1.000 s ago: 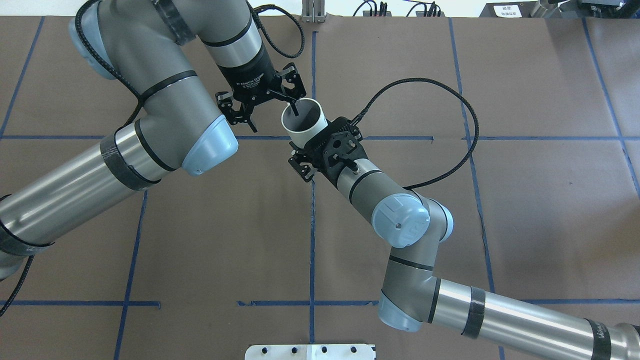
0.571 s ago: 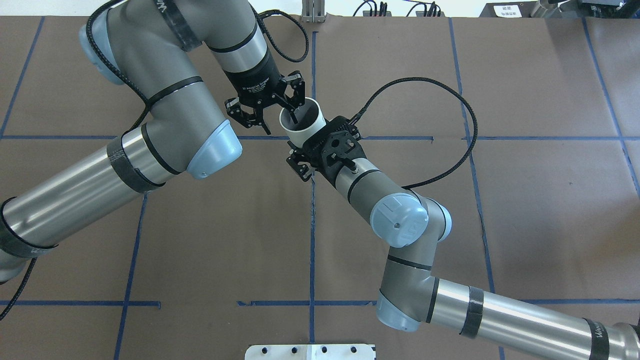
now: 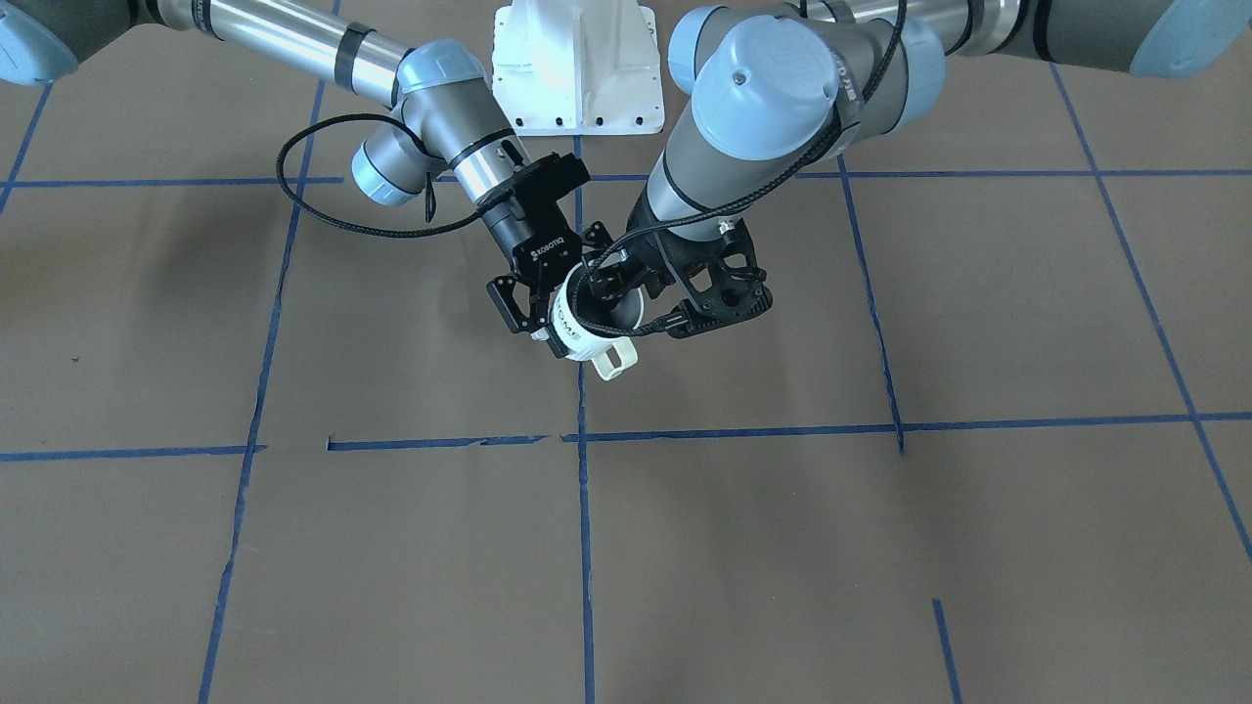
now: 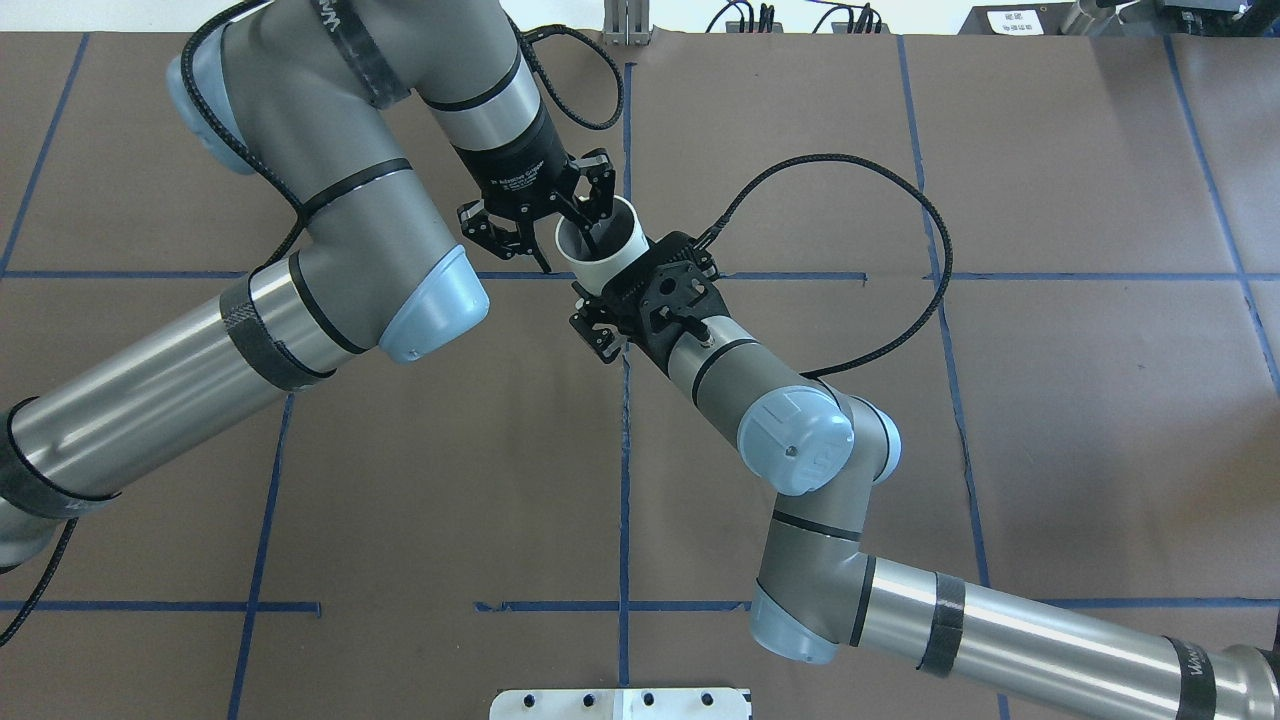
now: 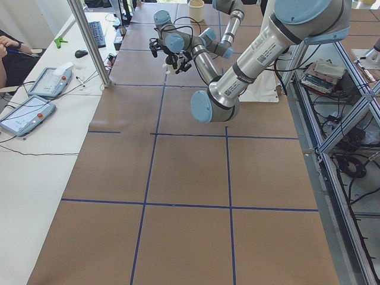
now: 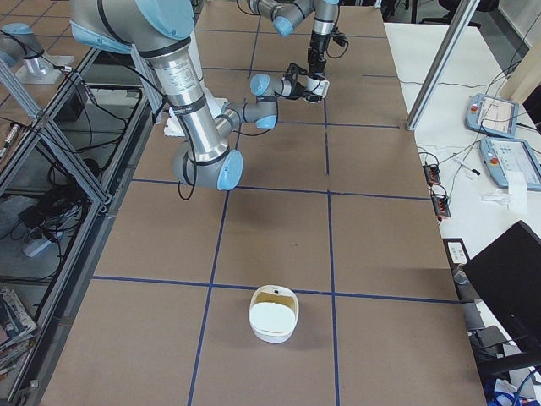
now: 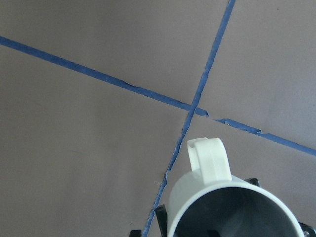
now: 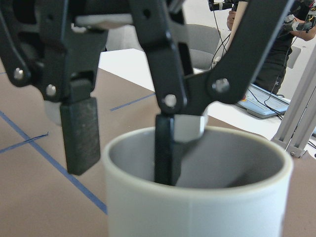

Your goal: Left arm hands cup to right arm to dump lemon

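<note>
The white cup [image 4: 615,262] hangs in the air over the middle of the table, mouth up, its handle [image 7: 207,163] pointing away from the robot. My right gripper [image 4: 600,290] is shut on the cup's body from the side [image 3: 548,318]. My left gripper [image 4: 568,250] is open and straddles the rim. In the right wrist view one of its fingers [image 8: 165,148] is inside the cup [image 8: 197,197], and the other pad [image 8: 79,133] stands outside, apart from the wall. The lemon is hidden; only the grey inside of the cup shows.
A white bowl-like container [image 6: 273,313] stands at the table's end on the robot's right. The white robot base [image 3: 577,59] is at the robot's edge. Blue tape lines cross the brown table [image 4: 1050,400]. Operators' tablets [image 6: 499,114] lie on a side table.
My left arm has moved in toward the cup and its jaws have narrowed around the rim. The right gripper and the cup have shifted slightly to the left.
</note>
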